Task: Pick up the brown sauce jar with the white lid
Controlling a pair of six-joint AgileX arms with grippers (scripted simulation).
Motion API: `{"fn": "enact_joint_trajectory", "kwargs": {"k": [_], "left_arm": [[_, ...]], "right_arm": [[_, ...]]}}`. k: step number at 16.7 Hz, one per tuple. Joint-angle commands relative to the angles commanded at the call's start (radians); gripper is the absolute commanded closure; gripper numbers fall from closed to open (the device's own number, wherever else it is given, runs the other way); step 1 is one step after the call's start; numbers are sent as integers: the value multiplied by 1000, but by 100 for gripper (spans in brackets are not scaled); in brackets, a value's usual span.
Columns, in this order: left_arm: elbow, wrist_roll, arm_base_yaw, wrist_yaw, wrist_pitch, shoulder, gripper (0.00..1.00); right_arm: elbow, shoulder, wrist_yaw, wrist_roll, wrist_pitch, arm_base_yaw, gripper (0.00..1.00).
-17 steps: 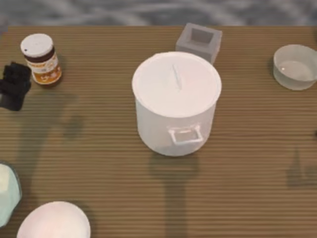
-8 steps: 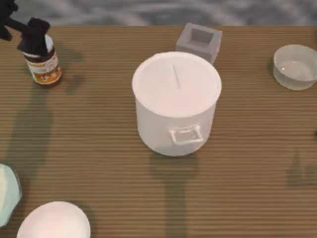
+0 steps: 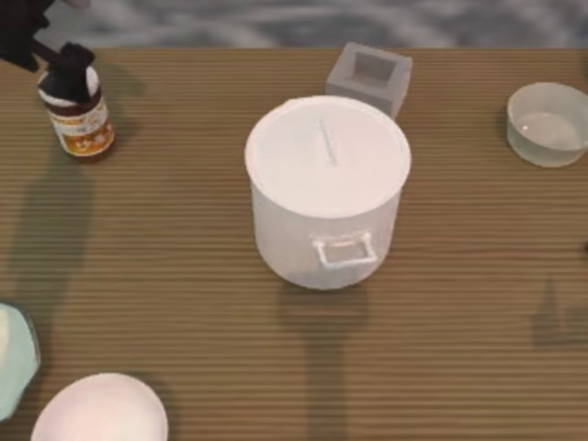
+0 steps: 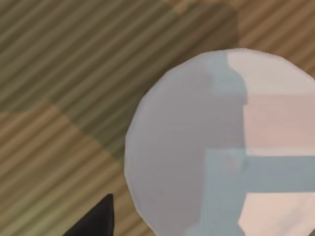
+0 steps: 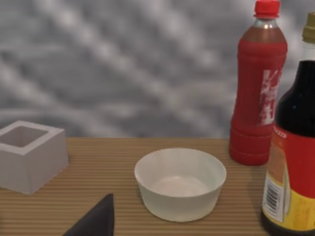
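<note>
The table (image 3: pixel 184 276) is showing a brown, wood-like surface with fine parallel ridges and a matt finish. The brown sauce jar (image 3: pixel 81 124) is appearing as clear glass or plastic over dark contents, wrapped in a paper-like white and orange label; its lid (image 4: pixel 221 147) is looking smooth, white and matt. The left gripper (image 3: pixel 55 57) is presenting a black matt surface. The white pot (image 3: pixel 327 197) is looking smooth and matt. The grey box (image 3: pixel 369 78) is showing a dull, plain finish. The bowl (image 5: pixel 180 183) is appearing smooth and white. The red bottle (image 5: pixel 259 86) is looking like glossy plastic.
</note>
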Motion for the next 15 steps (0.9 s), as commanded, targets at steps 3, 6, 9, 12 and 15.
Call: {"fn": "enact_joint_trajectory", "kwargs": {"k": [3, 6, 9, 12, 15], "left_arm": [[119, 39, 9, -3, -25, 90, 0], [144, 48, 11, -4, -30, 109, 0], [144, 48, 11, -4, -30, 109, 0], [125, 42, 6, -5, -11, 109, 0], [51, 35, -1, -7, 73, 115, 0]], "right_arm": [[0, 0, 0, 0, 0, 0, 0], [0, 0, 0, 0, 0, 0, 0], [0, 0, 0, 0, 0, 0, 0], [0, 0, 0, 0, 0, 0, 0], [0, 0, 0, 0, 0, 0, 0]]}}
